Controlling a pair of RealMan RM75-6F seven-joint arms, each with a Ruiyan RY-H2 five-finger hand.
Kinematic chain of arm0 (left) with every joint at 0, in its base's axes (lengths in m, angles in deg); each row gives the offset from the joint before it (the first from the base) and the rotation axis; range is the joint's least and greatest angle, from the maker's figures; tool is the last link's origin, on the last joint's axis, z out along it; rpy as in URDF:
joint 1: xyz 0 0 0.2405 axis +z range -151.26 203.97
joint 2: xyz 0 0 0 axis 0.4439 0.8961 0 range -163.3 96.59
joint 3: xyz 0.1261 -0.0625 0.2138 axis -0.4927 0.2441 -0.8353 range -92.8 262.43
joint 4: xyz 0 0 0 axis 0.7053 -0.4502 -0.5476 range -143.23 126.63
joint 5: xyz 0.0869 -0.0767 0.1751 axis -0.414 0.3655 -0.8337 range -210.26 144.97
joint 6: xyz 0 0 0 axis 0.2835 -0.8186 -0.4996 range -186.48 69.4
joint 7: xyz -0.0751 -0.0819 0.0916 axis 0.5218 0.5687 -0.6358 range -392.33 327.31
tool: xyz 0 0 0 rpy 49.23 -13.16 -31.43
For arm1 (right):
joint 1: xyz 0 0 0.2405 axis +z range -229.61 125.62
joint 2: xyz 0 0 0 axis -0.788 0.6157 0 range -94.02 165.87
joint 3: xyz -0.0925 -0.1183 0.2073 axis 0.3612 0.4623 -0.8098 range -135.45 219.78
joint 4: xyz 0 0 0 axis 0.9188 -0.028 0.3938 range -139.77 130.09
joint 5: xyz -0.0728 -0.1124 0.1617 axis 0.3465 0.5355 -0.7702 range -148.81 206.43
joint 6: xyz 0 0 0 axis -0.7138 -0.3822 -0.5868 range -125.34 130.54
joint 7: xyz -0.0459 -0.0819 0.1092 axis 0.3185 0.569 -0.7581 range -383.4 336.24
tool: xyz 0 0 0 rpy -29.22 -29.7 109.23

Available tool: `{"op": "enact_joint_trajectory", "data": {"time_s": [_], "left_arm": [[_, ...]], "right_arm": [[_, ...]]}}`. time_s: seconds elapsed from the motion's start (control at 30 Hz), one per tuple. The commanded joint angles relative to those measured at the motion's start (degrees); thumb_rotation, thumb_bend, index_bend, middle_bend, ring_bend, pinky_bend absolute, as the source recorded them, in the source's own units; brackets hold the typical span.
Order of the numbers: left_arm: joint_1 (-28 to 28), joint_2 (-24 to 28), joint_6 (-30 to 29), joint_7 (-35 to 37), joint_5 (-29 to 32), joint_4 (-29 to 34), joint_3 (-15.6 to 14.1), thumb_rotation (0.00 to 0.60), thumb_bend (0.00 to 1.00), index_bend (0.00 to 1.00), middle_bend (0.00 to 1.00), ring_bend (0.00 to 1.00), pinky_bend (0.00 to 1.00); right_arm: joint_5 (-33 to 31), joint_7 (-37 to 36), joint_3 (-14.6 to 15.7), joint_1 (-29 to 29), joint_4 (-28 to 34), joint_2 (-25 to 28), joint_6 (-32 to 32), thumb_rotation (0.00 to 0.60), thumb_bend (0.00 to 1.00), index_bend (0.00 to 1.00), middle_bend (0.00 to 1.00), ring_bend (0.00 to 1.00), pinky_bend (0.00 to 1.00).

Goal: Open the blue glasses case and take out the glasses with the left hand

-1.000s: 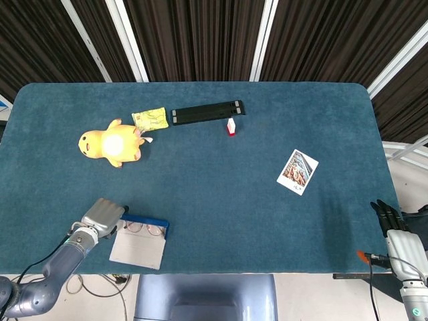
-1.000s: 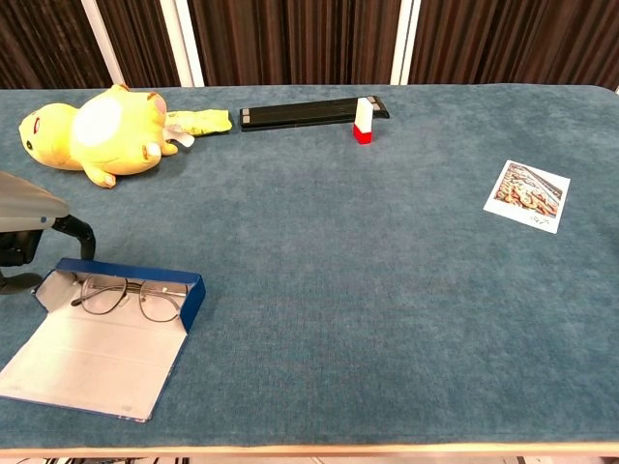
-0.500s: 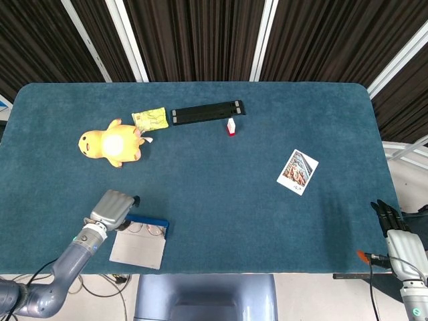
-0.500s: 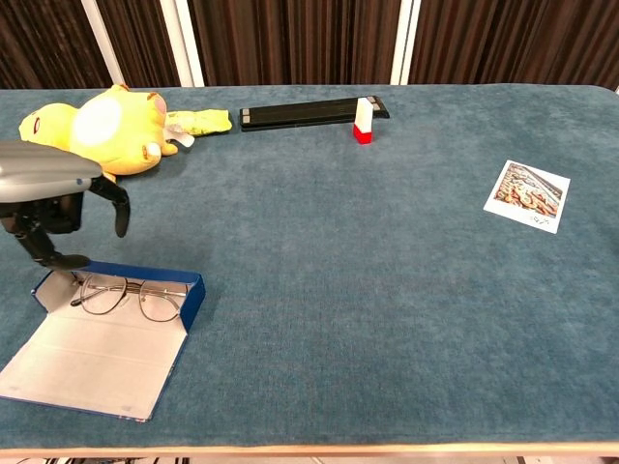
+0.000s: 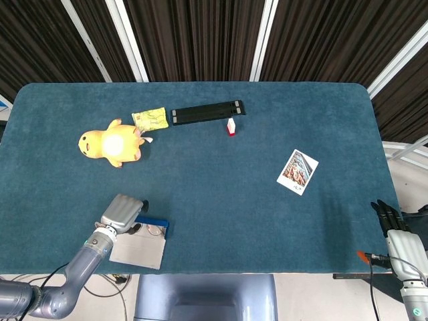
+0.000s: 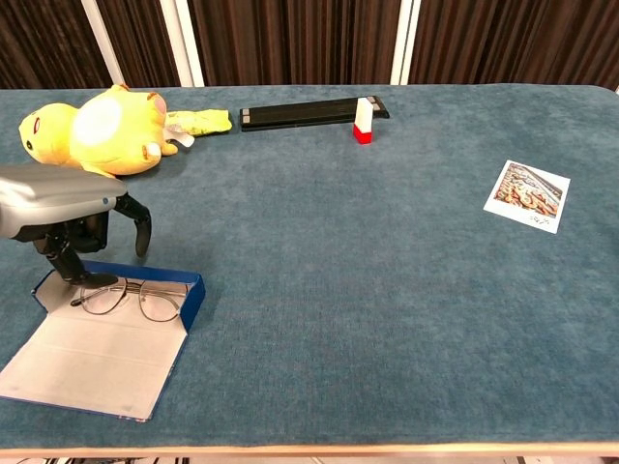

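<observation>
Glasses (image 6: 124,295) lie in the open blue glasses case (image 6: 116,333) at the table's near-left edge, my left hand (image 6: 68,217) hovers above with fingers spread, holding nothing; reach step, next I lower and pinch the frame.

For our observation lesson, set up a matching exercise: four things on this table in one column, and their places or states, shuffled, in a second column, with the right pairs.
Things:
1. glasses
2. yellow plush toy
3. photo card
4. left hand

Places or states:
A. far left of the table, lying beside a yellow packet
B. lying inside the open blue glasses case
C. poised over the case, fingers pointing down
D. flat on the right side of the table, alone

Pairs: 1-B, 2-A, 3-D, 4-C
</observation>
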Motion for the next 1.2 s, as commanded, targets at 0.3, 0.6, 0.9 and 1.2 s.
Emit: {"op": "enact_joint_trajectory", "data": {"time_s": [0.3,0.6,0.9,1.2], "left_arm": [[0.5,-0.8,0.9,-0.4,0.6,-0.9,1.1,0.6,0.36,0.42,1.0,0.87,0.95],[0.6,-1.3,1.5,-0.9,1.2,-0.6,1.7,0.6,0.36,0.42,1.0,0.87,0.95],[0.9,-0.4,1.3,-1.2,0.9,0.8,1.9,0.6,0.36,0.42,1.0,0.87,0.95],[1.0,-1.6,2.0,-1.3,1.8,-0.7,2.1,0.6,0.36,0.43,1.0,0.87,0.95]], "right_arm": [[0.0,0.1,0.0,0.0,0.1,0.0,-0.1,0.6,0.13,0.0,0.0,0.0,0.2],[-0.1,0.1,0.0,0.0,0.0,0.1,-0.1,0.6,0.13,0.0,0.0,0.0,0.2],[0.0,0.1,0.0,0.0,0.0,0.0,-0.1,0.6,0.13,0.0,0.0,0.0,0.2],[0.0,0.1,0.0,0.0,0.1,0.1,-0.1,0.6,0.13,0.0,0.0,0.0,0.2]]}}
